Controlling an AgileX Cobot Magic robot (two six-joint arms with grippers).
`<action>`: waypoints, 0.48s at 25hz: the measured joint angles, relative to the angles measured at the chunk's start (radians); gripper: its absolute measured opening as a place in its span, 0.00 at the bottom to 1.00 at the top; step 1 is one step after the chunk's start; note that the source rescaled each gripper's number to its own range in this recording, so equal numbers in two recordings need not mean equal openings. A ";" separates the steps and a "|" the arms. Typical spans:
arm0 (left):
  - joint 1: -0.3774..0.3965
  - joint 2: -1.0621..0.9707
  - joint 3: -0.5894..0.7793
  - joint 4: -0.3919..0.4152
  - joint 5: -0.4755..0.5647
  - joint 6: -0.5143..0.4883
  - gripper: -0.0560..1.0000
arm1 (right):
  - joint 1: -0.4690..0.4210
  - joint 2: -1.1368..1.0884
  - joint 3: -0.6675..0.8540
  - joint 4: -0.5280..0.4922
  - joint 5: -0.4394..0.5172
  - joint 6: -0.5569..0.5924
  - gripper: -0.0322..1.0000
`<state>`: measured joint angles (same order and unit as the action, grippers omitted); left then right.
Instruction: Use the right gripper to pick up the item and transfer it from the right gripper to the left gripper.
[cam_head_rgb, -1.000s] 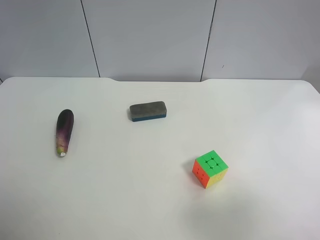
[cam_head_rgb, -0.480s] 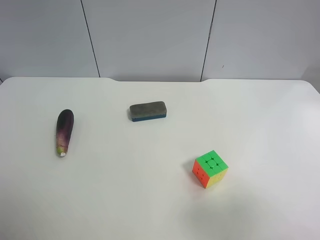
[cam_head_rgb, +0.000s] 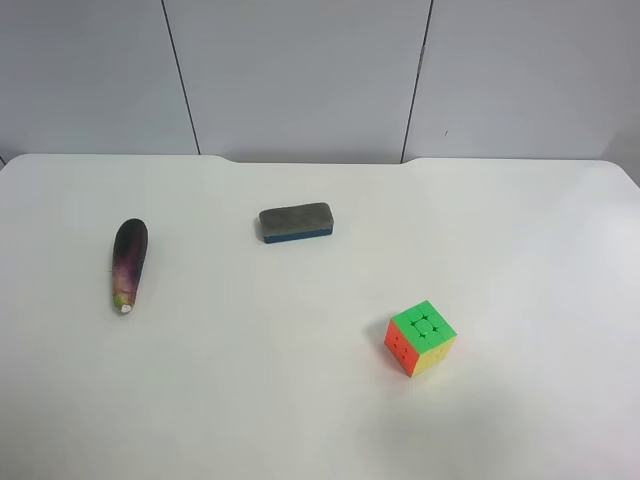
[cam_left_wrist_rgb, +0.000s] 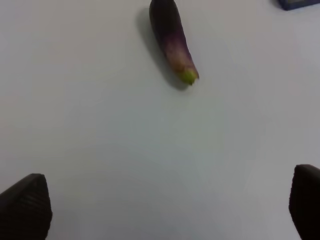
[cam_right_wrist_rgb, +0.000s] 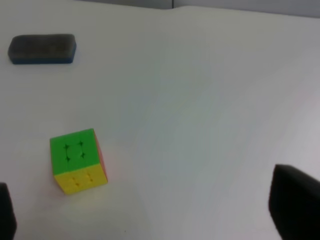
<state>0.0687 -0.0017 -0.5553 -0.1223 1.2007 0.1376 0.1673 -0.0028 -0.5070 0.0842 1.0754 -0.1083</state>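
Note:
The item, a slender dark purple eggplant (cam_head_rgb: 129, 262) with a pale stem tip, lies on the white table (cam_head_rgb: 300, 400) at the exterior high view's left. It also shows in the left wrist view (cam_left_wrist_rgb: 172, 42), well ahead of the left gripper (cam_left_wrist_rgb: 165, 205), whose fingertips (cam_left_wrist_rgb: 25, 205) stand wide apart and empty. The right gripper (cam_right_wrist_rgb: 150, 210) is open and empty too; only its dark fingertips (cam_right_wrist_rgb: 295, 205) show at the frame's lower corners. No arm shows in the exterior high view.
A multicoloured puzzle cube (cam_head_rgb: 420, 337) sits right of centre and shows in the right wrist view (cam_right_wrist_rgb: 78, 160). A grey eraser block (cam_head_rgb: 296, 222) with a blue base lies mid-table, also in the right wrist view (cam_right_wrist_rgb: 42, 48). A grey panelled wall (cam_head_rgb: 300, 70) runs behind.

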 joint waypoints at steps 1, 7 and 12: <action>0.000 0.000 0.004 0.000 -0.013 0.000 0.92 | 0.000 0.000 0.000 0.000 0.000 0.000 1.00; 0.000 -0.005 0.046 0.008 -0.128 -0.005 0.92 | 0.000 0.000 0.000 0.000 0.000 0.000 1.00; 0.000 -0.005 0.048 0.012 -0.139 -0.010 0.92 | 0.000 0.000 0.000 0.000 0.000 0.000 1.00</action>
<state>0.0687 -0.0066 -0.5078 -0.1103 1.0614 0.1274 0.1673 -0.0028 -0.5070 0.0842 1.0754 -0.1083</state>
